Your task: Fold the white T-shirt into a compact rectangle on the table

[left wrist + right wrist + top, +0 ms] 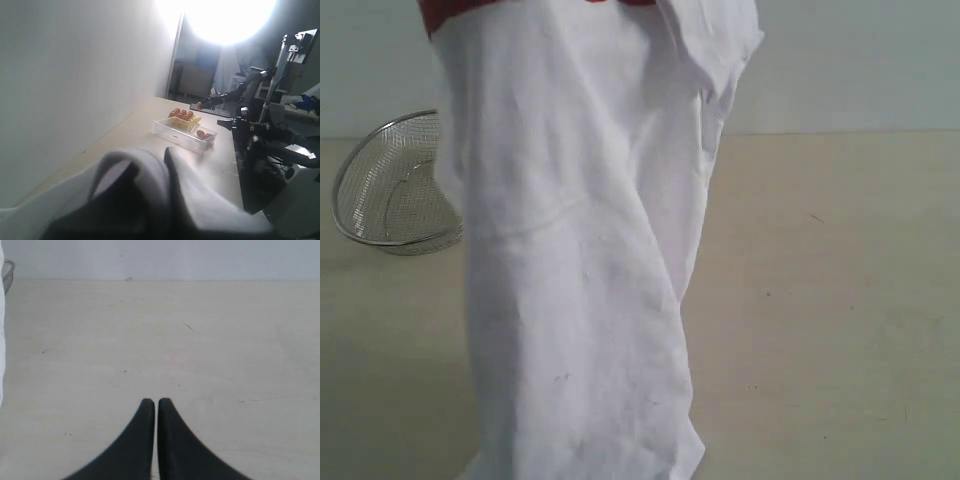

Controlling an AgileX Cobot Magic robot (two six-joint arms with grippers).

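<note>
The white T-shirt (580, 300) hangs vertically, red band (445, 15) up — left gripper (142, 202) clenching it, right gripper (152, 407) closed, empty.

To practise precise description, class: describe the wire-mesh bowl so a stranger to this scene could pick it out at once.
On the wide pale table, find the white T-shirt hanging in front. At its left edge in the exterior view, partly hidden behind it, sits the wire-mesh bowl, the only shiny, see-through metal thing.
</note>
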